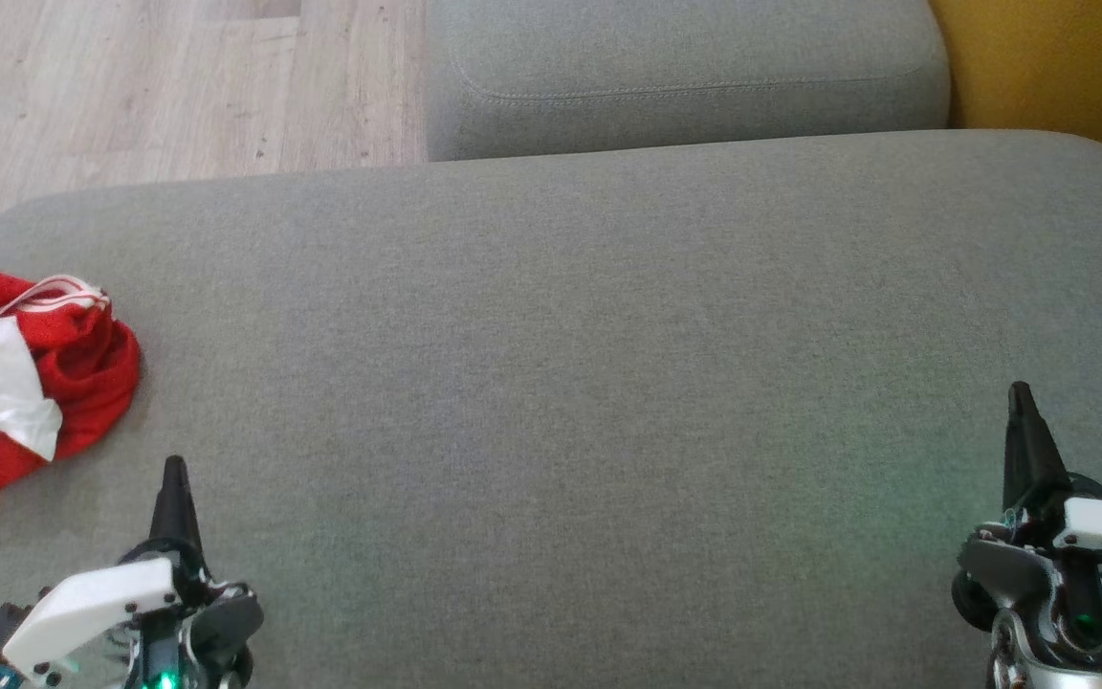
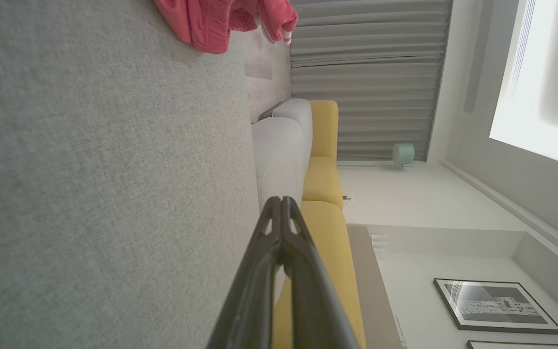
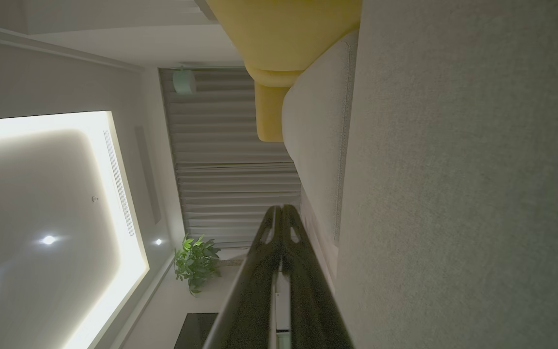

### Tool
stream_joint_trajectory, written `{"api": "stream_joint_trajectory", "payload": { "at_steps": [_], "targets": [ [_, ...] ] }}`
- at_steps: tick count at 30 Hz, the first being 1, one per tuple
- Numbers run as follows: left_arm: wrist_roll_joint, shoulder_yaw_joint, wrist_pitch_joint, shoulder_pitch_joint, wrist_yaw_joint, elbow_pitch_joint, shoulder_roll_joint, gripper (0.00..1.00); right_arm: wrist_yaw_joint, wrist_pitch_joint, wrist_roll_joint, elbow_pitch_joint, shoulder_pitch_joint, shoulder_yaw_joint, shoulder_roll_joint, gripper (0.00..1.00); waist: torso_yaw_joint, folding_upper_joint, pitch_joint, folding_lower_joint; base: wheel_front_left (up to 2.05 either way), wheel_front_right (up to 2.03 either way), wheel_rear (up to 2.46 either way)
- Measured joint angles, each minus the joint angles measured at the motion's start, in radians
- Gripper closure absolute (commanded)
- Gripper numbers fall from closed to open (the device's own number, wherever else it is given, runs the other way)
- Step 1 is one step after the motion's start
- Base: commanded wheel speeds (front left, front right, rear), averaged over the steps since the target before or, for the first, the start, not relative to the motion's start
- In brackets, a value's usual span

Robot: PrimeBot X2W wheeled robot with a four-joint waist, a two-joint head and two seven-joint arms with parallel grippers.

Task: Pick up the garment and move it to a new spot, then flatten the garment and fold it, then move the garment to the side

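Note:
The garment is a red piece with white stripes, bunched up at the far left edge of the grey cushion. In the left wrist view the garment shows at the top edge. My left gripper hovers at the lower left, shut and empty, a short way to the right of and nearer than the garment; its tips meet in its own view. At the lower right my right gripper is shut too, holding nothing, with its tips pressed together.
A second grey cushion lies behind the big one. Wooden floor is at the upper left and a yellow seat at the upper right. The cushion's left edge runs just past the garment.

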Motion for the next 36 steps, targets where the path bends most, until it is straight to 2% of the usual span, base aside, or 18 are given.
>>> {"api": "stream_joint_trajectory", "payload": {
  "at_steps": [36],
  "targets": [
    [0.0,0.0,0.0,0.0,0.0,0.0,0.0,1.0,0.0,0.0,0.0,0.0,0.0,0.0,0.0,1.0,0.0,0.0,0.0,0.0,0.0,0.0,0.0]
  ]
}}
